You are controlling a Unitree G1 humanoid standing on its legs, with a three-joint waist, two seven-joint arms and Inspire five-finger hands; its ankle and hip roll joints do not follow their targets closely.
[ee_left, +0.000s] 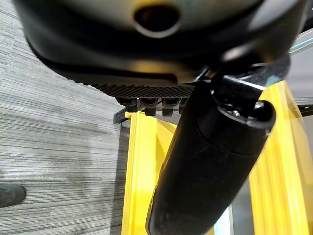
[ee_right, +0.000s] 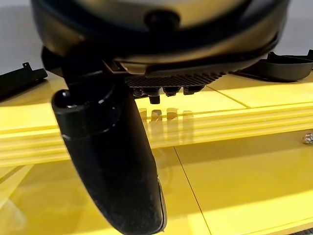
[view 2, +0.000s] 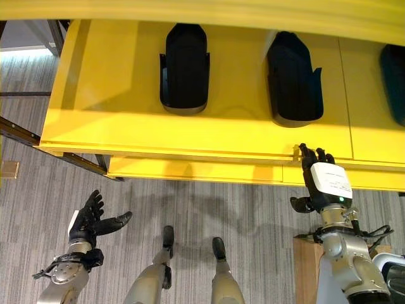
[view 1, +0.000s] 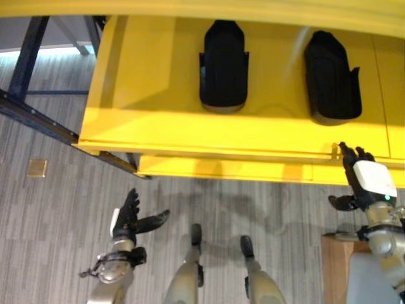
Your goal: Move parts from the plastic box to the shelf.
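Two black moulded parts lie on the yellow shelf [view 1: 158, 120]: one [view 1: 223, 63] near the middle, another [view 1: 331, 79] to its right. A third dark part [view 2: 393, 82] shows at the far right edge. My right hand [view 1: 367, 180] is open and empty, its straight fingers up at the shelf's front lip, just below the right-hand part. In the right wrist view the thumb [ee_right: 117, 166] hangs over the yellow shelf surface [ee_right: 244, 166]. My left hand [view 1: 130, 218] is open and empty, high over the carpet in front of the shelf.
A lower yellow shelf lip [view 1: 240, 170] juts out under the upper one. A dark blue metal frame [view 1: 28, 63] stands at the left. A wooden stand [view 1: 335, 266] sits at the lower right. A small brass plate [view 1: 37, 168] is set in the grey carpet.
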